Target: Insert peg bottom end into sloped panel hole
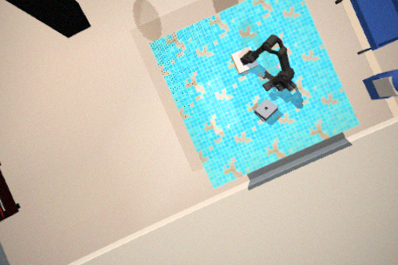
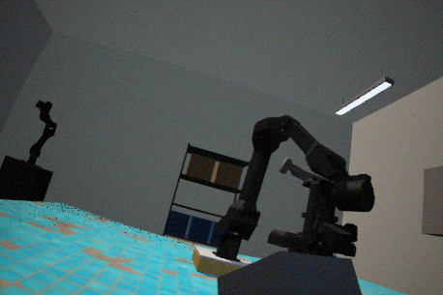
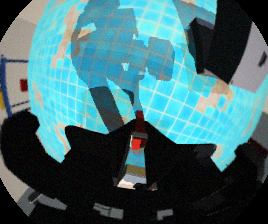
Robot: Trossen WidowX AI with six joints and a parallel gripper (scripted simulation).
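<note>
The red peg [image 3: 136,144] is between the fingers in the wrist view; its bright red end faces the camera and a darker part shows beyond it. My gripper [image 3: 139,123] [image 1: 275,85] is shut on the peg. In the exterior view the gripper is behind the panel block, which hides the fingertips and peg. The grey sloped panel [image 1: 261,110] [image 3: 250,75] has one small dark hole [image 1: 266,108] [image 3: 262,59] in its face; it is apart from the gripper. The panel block's dark side [image 2: 285,274] shows in the exterior view. The hole's shape is too small to tell.
My arm stands on a white and yellow base block [image 1: 238,63] [image 2: 208,264]. A blue and tan tiled mat [image 1: 226,114] lies beneath. A blue-framed unit [image 1: 375,14] is at the right edge. Another arm stands on a black pedestal [image 2: 24,180] farther off.
</note>
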